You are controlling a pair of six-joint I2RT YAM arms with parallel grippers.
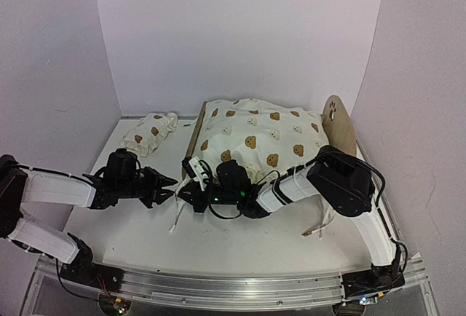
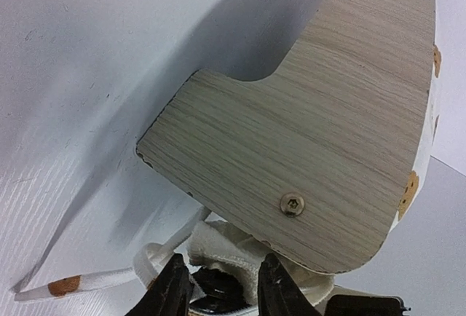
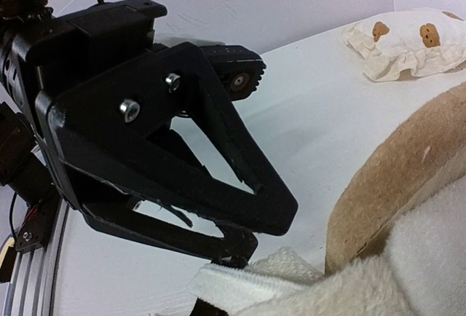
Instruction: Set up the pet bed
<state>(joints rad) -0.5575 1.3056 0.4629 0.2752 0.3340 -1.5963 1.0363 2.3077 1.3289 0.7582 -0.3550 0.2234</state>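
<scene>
Pet bed [image 1: 337,123]: long axis crosswise | your left gripper [image 1: 167,187]: fingers parted, facing its left endboard | right gripper [image 1: 188,183]: fingers together, same corner

Bare table [image 1: 240,247] lying open in front, cushion [image 1: 258,137] smothering the bed [image 1: 338,121], pillow [image 1: 151,131] crowding the back-left corner, tie strap [image 1: 177,218] seemingly trailing across the near-left approach.

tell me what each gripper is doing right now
left gripper: open, jaws apart, nothing visibly gripped
right gripper: shut, apparently pinching the white tie strap at the bed's left corner
</scene>
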